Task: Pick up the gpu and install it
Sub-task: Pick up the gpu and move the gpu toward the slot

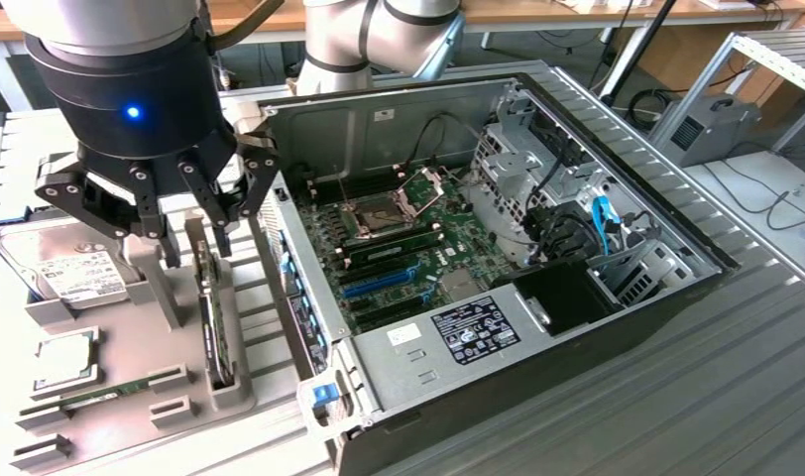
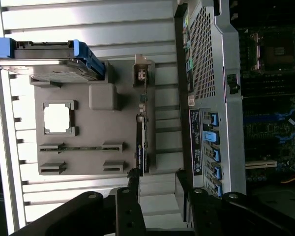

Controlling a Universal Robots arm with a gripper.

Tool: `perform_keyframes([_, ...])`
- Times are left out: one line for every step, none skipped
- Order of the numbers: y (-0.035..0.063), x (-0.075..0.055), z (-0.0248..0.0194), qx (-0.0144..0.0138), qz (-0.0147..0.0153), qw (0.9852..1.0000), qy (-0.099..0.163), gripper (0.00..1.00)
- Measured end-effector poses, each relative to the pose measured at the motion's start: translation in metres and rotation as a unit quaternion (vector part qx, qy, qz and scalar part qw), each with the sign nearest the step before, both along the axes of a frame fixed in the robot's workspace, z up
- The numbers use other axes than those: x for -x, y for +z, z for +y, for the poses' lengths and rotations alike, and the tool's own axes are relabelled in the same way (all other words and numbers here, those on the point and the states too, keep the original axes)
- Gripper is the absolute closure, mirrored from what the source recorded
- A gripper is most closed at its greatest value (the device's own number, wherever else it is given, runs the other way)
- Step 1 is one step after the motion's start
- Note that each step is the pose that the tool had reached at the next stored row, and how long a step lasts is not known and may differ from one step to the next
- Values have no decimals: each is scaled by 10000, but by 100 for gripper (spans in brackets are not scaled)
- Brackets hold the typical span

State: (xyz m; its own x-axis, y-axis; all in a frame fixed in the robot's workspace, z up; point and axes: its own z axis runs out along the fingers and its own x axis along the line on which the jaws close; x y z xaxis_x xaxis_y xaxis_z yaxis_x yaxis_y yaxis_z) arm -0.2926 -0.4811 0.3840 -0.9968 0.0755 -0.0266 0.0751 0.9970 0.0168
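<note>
The open computer case [image 1: 363, 124] sits on the bench [image 1: 720, 397], its blue card slot [image 1: 376, 285] empty. Beside it, the grey holder [image 2: 88, 128] keeps a hard drive [image 1: 72, 270], a processor [image 1: 61, 359], a memory stick [image 1: 92, 397] and the gpu [image 1: 215, 317], which stands on edge. The fingers [image 2: 129, 211] hang spread and empty above the gpu. I judge the pick-up step is in hand, and it calls for them to straddle that thin edge.

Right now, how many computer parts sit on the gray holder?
4 visible: hard drive at the holder's far end, then processor, then memory stick; the gpu stands on edge nearest the case.
</note>
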Motion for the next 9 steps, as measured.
perform_keyframes([-1,0,0,0,0,10000,0,58])
perform_keyframes([-4,0,0,0,0,10000,0,58])
perform_keyframes([-12,0,0,0,0,10000,0,58])
perform_keyframes([-22,0,0,0,0,10000,0,58])
perform_keyframes([-31,3,-1,0,-1,10000,1,58])
perform_keyframes([-36,5,0,0,0,10000,0,58])
perform_keyframes([-42,9,0,1,0,10000,0,58])
perform_keyframes([-48,11,0,1,0,10000,1,58])
perform_keyframes([-55,12,0,0,0,10000,0,58])
